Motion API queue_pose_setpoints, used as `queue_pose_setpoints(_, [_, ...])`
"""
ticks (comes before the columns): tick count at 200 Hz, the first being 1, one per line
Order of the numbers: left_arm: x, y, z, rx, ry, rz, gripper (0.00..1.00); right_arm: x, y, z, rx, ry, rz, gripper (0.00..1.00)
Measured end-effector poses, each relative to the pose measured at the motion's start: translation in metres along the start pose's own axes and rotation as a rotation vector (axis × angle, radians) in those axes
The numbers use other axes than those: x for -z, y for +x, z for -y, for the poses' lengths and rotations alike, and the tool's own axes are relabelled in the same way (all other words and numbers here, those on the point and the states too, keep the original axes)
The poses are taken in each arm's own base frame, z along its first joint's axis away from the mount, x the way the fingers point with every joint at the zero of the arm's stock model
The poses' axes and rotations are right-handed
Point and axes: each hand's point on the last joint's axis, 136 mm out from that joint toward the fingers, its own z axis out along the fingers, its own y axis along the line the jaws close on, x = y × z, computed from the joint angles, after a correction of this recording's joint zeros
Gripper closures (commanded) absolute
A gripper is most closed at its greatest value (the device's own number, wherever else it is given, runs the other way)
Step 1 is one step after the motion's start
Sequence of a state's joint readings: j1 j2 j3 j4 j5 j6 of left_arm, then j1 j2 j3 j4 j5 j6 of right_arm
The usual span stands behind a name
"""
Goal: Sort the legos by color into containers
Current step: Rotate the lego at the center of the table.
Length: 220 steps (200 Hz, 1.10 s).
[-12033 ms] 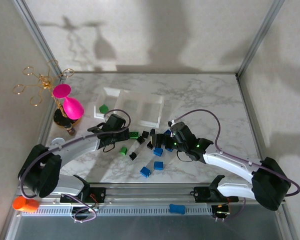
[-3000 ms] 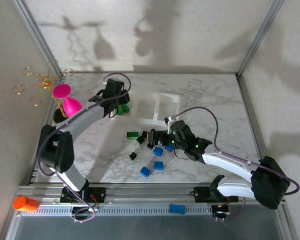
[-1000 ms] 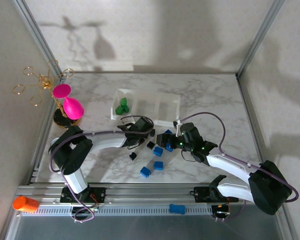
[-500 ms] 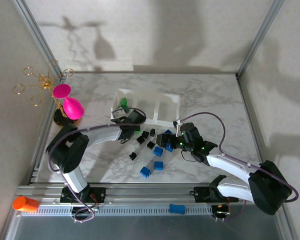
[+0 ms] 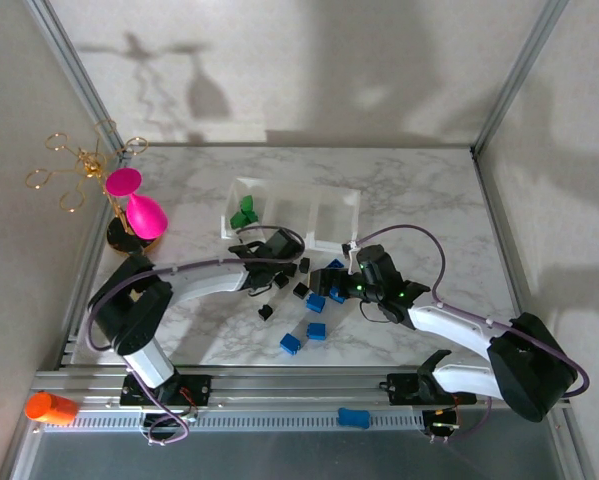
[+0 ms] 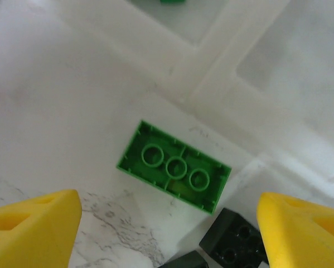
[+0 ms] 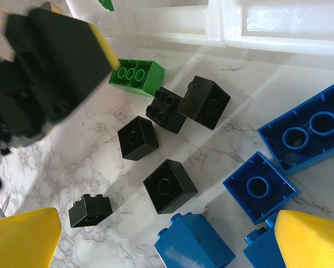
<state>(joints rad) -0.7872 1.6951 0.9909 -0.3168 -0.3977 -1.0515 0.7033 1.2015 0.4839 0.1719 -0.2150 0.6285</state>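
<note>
- We are looking down through the left pincer (image 6: pixel 167 226), which is standing wide open with its yellow fingertips (image 6: pixel 33 223) far apart and gripping nothing.
- Between those fingertips, touching neither, a green oblong lego (image 6: pixel 175 166) is lying on the marble table (image 6: pixel 55 128) with its hollow underside facing up.
- Just beside that lego's nearer corner, two black legos (image 6: pixel 236 245) are sitting at the edge of the left wrist view.
- Beyond the green oblong lego, the translucent tray (image 6: pixel 211 72) is lying close by, one wall and a divider of its containers showing.
- The right pincer (image 7: pixel 167 240) is gaping just as widely and is also holding nothing.
- Under it, three more black pieces (image 7: pixel 170 186) are lying loose on the table, with blue legos (image 7: pixel 259 187) clustering to the right of them.
- From above, we are seeing both pincers reaching toward the middle of the table, just in front of the tray.
- Small green legos (image 5: pixel 244 213) are resting in the tray's left compartment.
- Two blue bricks (image 5: pixel 304 337) are lying nearer the arm bases, apart from the main scatter.
</note>
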Motion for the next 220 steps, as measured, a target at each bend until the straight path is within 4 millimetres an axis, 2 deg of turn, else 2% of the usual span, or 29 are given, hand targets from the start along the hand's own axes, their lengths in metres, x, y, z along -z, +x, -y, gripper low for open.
queue_pose_setpoints(22, [-0.010, 0.015, -0.003, -0.027, -0.025, -0.032, 0.18, 0.002, -0.004, 0.003, -0.010, 0.002, 0.011, 0.01])
queue_pose_setpoints(49, [-0.020, 0.021, -0.003, -0.043, -0.050, -0.043, 0.18, 0.007, -0.011, 0.002, -0.011, -0.005, 0.036, 0.01])
queue_pose_setpoints(97, [-0.025, 0.016, 0.011, -0.043, -0.039, -0.032, 0.17, 0.013, -0.017, -0.004, -0.003, -0.022, 0.061, 0.01])
queue_pose_setpoints(122, [-0.027, 0.014, 0.008, -0.045, -0.051, -0.033, 0.17, 0.014, -0.015, -0.003, -0.004, -0.020, 0.058, 0.01])
queue_pose_setpoints(156, [-0.035, 0.017, -0.018, -0.047, -0.096, -0.038, 0.17, 0.013, -0.013, -0.002, -0.005, -0.018, 0.055, 0.01])
queue_pose_setpoints(170, [-0.032, 0.014, -0.027, -0.049, -0.104, -0.037, 0.17, 0.013, -0.013, -0.001, -0.006, -0.017, 0.054, 0.01])
queue_pose_setpoints(191, [-0.027, 0.014, -0.053, -0.053, -0.138, -0.045, 0.17, 0.013, -0.012, -0.001, -0.007, -0.016, 0.052, 0.01])
queue_pose_setpoints(220, [-0.009, 0.004, -0.080, -0.052, -0.155, -0.041, 0.17, 0.011, -0.011, 0.001, -0.009, -0.011, 0.045, 0.01])
